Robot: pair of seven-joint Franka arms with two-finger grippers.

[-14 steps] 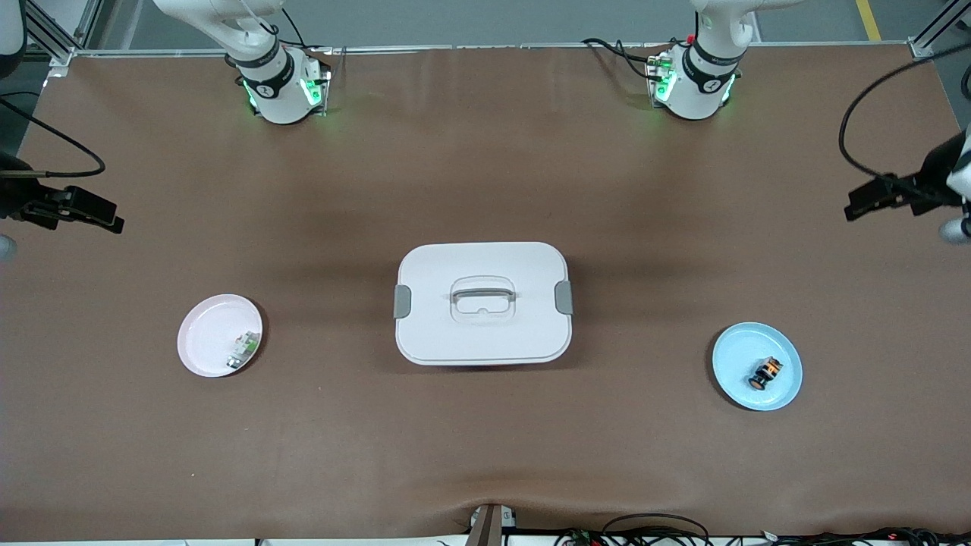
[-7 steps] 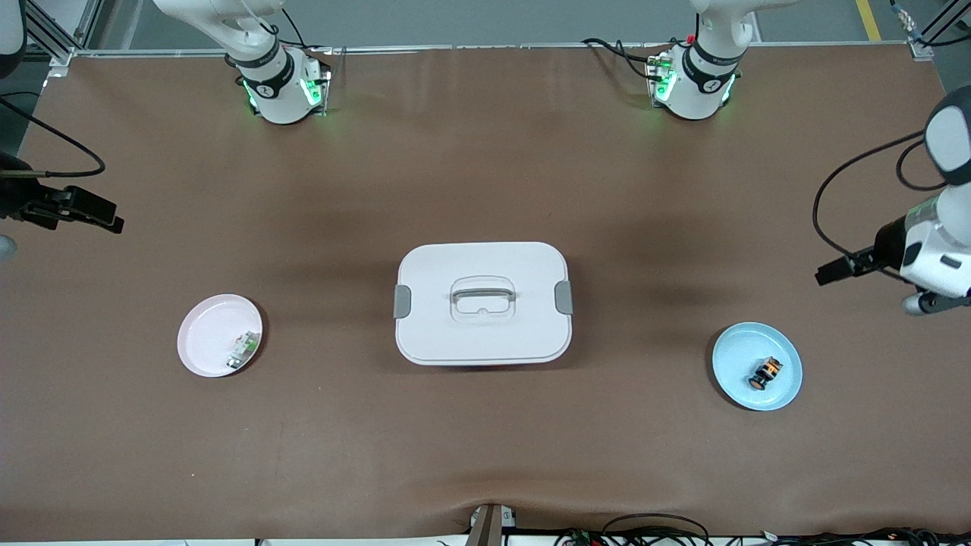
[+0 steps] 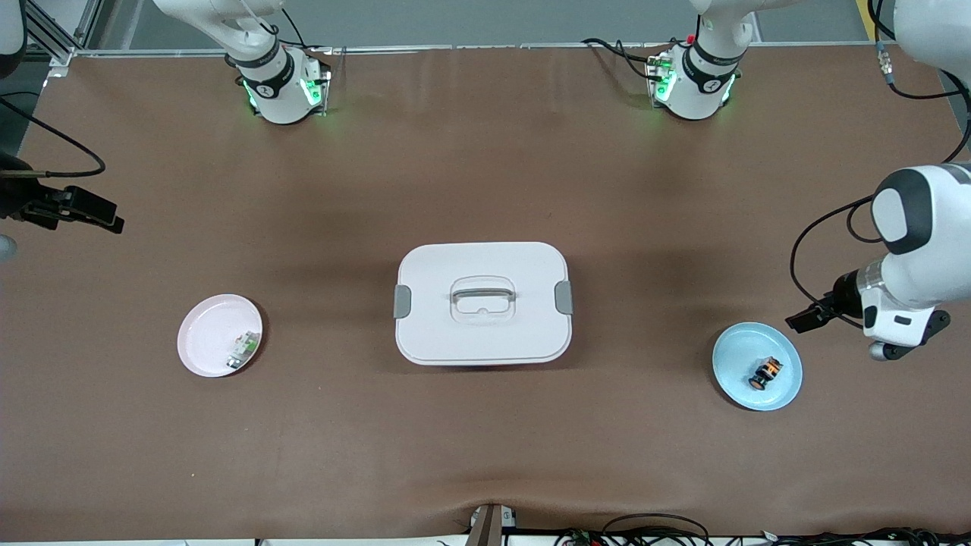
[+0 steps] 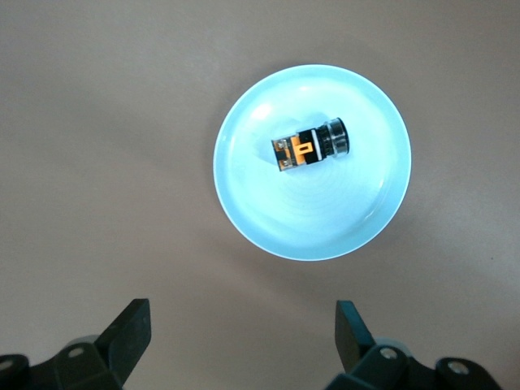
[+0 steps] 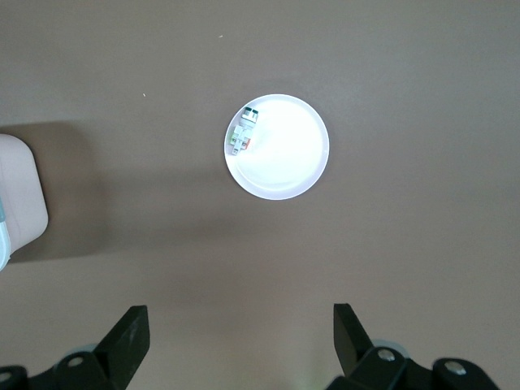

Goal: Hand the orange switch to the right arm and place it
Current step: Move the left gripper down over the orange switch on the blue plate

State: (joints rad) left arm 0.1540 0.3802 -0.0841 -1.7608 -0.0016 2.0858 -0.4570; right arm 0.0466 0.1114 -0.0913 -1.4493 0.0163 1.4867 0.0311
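The orange switch (image 3: 765,372) (image 4: 309,148), a tiny black cylinder with orange parts, lies on its side in a light blue plate (image 3: 728,356) (image 4: 244,203) toward the left arm's end of the table. My left gripper (image 3: 804,318) (image 4: 241,309) hangs open and empty over the bare table just beside that plate. In the left wrist view the switch is ahead of the fingertips, not between them. My right gripper (image 3: 102,216) (image 5: 240,313) waits open and empty, high over the right arm's end of the table.
A white lidded box (image 3: 523,265) (image 5: 20,195) with a grey handle stands at the table's middle. A pink plate (image 3: 201,334) (image 5: 284,162) toward the right arm's end holds a small white-and-green part (image 3: 244,349) (image 5: 241,134). Brown mat covers the table.
The left arm has swung in from the table's end, closer to the front camera, and now hangs next to the blue plate. The right arm, switch and plates have not moved.
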